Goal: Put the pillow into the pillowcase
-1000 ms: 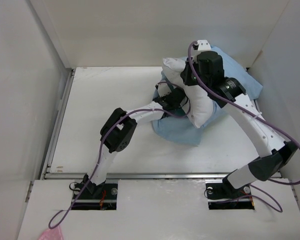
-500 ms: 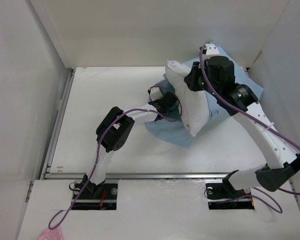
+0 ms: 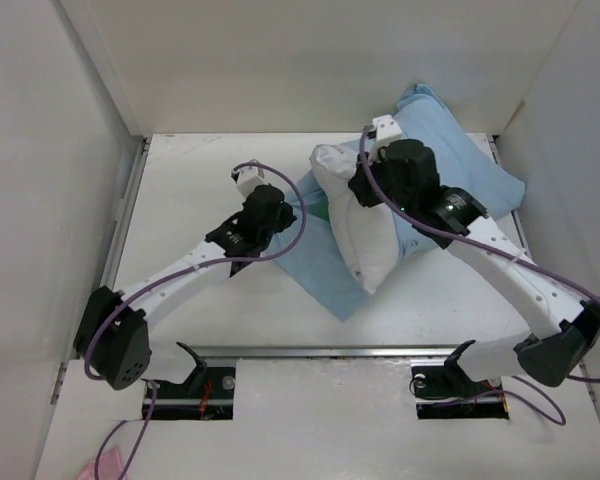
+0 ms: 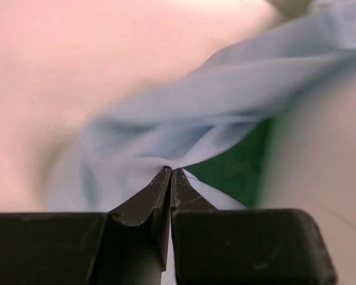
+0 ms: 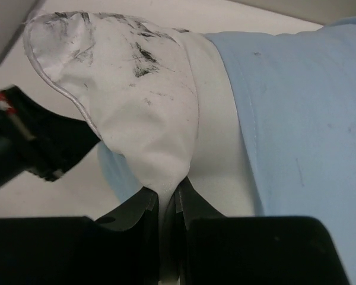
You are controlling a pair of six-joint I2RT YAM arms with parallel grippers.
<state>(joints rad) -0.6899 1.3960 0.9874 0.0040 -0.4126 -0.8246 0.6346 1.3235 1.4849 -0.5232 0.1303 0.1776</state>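
Left hand (image 4: 169, 172) clenched on a gathered fold of the pillowcase (image 4: 225, 101), at its left edge; purpose, I judge, is to draw the fabric taut and away from the pillow so the opening gapes; green lining (image 4: 243, 160) shows just beside the pinch; this view is blurred, so I cannot tell whether I have one layer or both.

Right hand (image 5: 166, 193) nipped tight on a thin flap near the pillow's (image 5: 142, 89) far corner, a hold for steering it; the pillow lies mostly inside the pillowcase at the table's (image 3: 200, 180) mid-right, only its left end bare; insertion well under way, by my reckoning.

Left arm stretched long and low across the table, elbow out at the near left; right arm arched over from the right, wrist angled down onto the pillow's far end.
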